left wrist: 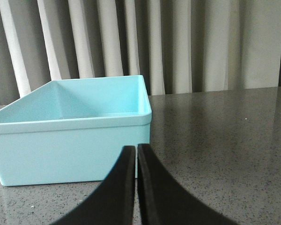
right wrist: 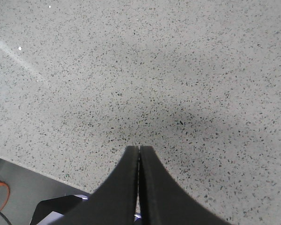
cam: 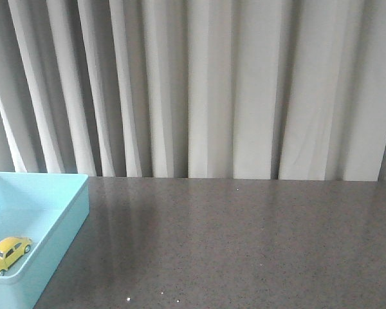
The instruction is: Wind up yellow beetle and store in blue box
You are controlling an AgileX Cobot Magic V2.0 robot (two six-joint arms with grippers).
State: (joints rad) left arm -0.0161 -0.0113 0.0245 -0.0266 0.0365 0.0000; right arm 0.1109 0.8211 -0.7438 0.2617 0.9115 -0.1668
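The yellow beetle (cam: 8, 254) lies on the floor inside the blue box (cam: 64, 222) at the front view's lower left. The blue box also shows in the left wrist view (left wrist: 70, 145), where its inside floor and the beetle are hidden by the near wall. My left gripper (left wrist: 136, 152) is shut and empty, low over the table, just short of the box's near right corner. My right gripper (right wrist: 139, 152) is shut and empty above bare speckled tabletop near the table's edge. Neither gripper shows in the front view.
A grey speckled table (cam: 244, 244) runs to a pleated pale curtain (cam: 212, 84) at the back. In the right wrist view the table's edge (right wrist: 33, 168) shows, with dark floor and an orange cable (right wrist: 0, 187) below it.
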